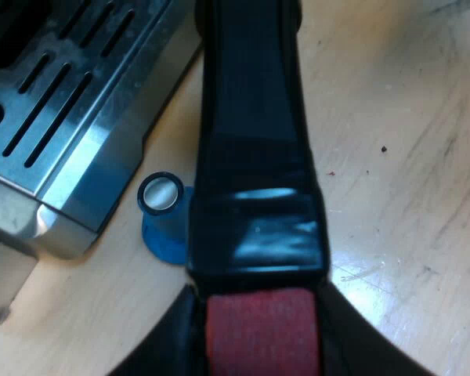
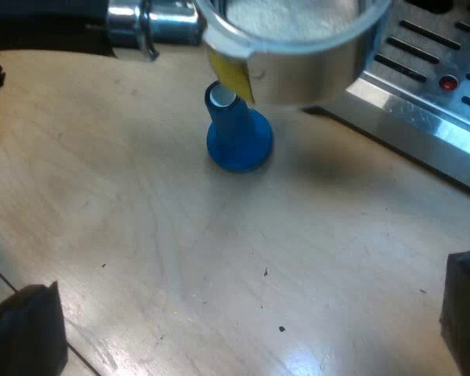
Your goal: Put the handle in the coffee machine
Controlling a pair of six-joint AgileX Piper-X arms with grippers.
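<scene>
**A:** Left wrist view first. How far along is the job?

**B:** Not locked in yet. The left pincer (image 1: 258, 345) is clamped on the holder (image 1: 251, 117) at its red end, and the dark handle runs straight away from the fingers. By my judgement the pick-up is done. The approach to the machine's front and the locking twist are left.

**A:** Any room around it?

**B:** The espresso machine (image 1: 70, 117) shows the corner of its slotted tray beyond the pincer, beside the handle. A blue tamper (image 1: 163, 215) stands upright on the bench (image 1: 407, 157), just beside the handle and between it and that corner. That is the tight side. On the handle's other side there is only bare wood.

**A:** And the right wrist view?

**B:** The right pincer (image 2: 243, 321) is spread wide over the bench, with nothing between its 2 fingers. Ahead of it the holder's metal basket (image 2: 298, 55) hangs over the tamper, near the tray's edge. I cannot tell whether basket and tamper touch. There is open bench between this pincer and the tamper.
</scene>
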